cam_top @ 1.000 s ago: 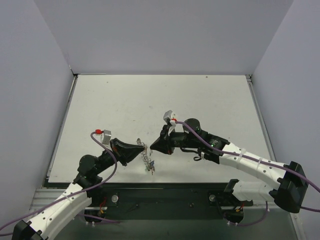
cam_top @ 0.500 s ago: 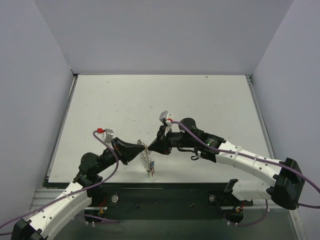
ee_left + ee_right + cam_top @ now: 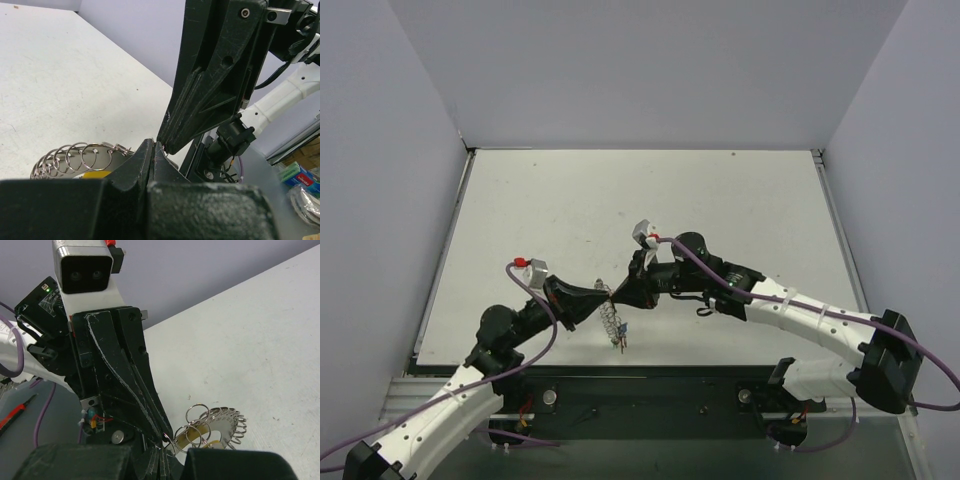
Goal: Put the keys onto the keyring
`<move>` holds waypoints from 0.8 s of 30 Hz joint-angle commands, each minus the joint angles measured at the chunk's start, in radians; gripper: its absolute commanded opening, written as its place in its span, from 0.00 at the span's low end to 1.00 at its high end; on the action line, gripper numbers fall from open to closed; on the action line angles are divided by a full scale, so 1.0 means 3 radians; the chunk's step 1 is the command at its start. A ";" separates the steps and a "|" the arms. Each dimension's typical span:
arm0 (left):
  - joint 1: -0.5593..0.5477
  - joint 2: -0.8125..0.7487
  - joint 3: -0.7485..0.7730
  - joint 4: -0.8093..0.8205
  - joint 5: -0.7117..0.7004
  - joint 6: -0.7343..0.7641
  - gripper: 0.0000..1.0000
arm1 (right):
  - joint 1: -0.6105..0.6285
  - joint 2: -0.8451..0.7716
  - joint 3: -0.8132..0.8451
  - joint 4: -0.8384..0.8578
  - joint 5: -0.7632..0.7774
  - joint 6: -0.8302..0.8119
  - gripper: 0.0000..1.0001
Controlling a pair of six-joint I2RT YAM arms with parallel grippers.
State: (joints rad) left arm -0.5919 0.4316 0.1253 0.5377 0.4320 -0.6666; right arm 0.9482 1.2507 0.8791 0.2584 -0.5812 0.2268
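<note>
So, keyring [image 3: 611, 318]: hangs right under the spot where the two gripper tips meet, coil running down and toward the arm bases from there. Can't tell if its low end touches the worktop.
keys [image 3: 619, 338]: bunched at the ring's bottom end, below both grippers and a bit to the right gripper's side. The left wrist view shows a yellow key head [image 3: 95, 175] tucked just under the coil, beside that gripper's fingers.
left gripper [image 3: 604, 295]: jaws fully closed, pinching the top end of the keyring.
right gripper [image 3: 617, 296]: also closed tight, tip pressed up against the left one's tip. Can't make out whether it's actually got anything in there.
vs a second ago: there was a clear gap between the tips and the right arm sat further right. It's swung in and the gap's gone. Left gripper and ring barely budged.
worktop [image 3: 720, 190]: plain white, stretching well beyond both grippers.
room: pale grey-lilac walls [image 3: 640, 70] on three sides.
</note>
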 commanded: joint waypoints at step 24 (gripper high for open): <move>0.0020 -0.0487 0.0170 -0.0064 -0.0310 0.0310 0.00 | -0.0394 -0.0058 -0.0108 0.1040 -0.0778 0.0829 0.00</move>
State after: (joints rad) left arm -0.5892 0.3313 0.1268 0.5014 0.4229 -0.6052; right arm 0.8307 1.2507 0.8444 0.4694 -0.7528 0.4576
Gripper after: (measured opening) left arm 0.026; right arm 0.036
